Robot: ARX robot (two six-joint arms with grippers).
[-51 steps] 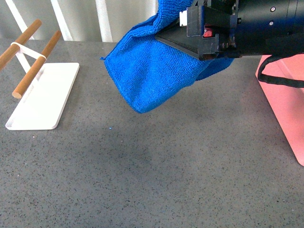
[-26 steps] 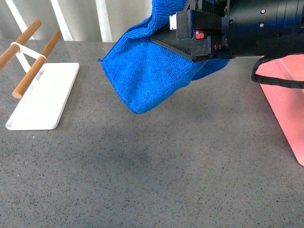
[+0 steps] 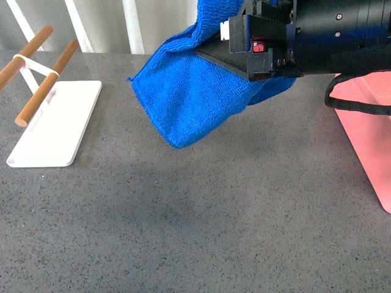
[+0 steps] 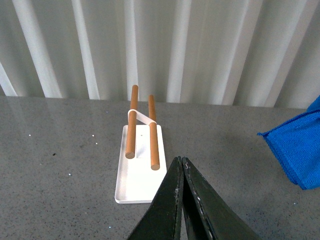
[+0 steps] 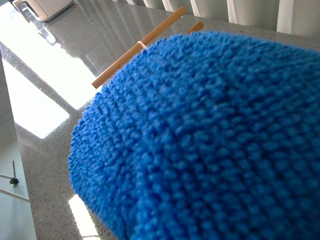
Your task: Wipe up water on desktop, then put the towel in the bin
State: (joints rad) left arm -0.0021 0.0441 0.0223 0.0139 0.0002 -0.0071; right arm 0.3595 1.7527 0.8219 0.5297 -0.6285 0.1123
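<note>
The right jaws gripped the towel [image 3: 189,101], which hung clear above the counter [image 3: 214,232], between the tray [image 3: 58,125] and the bin [image 3: 366,131]. Blue pile filled the right wrist view. The left jaws were pressed together, empty, near the tray.

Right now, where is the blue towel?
In the front view, the towel hangs above the desktop at upper centre, gripped by the right tool, between the white tray on its left and the bin on its right.
</note>
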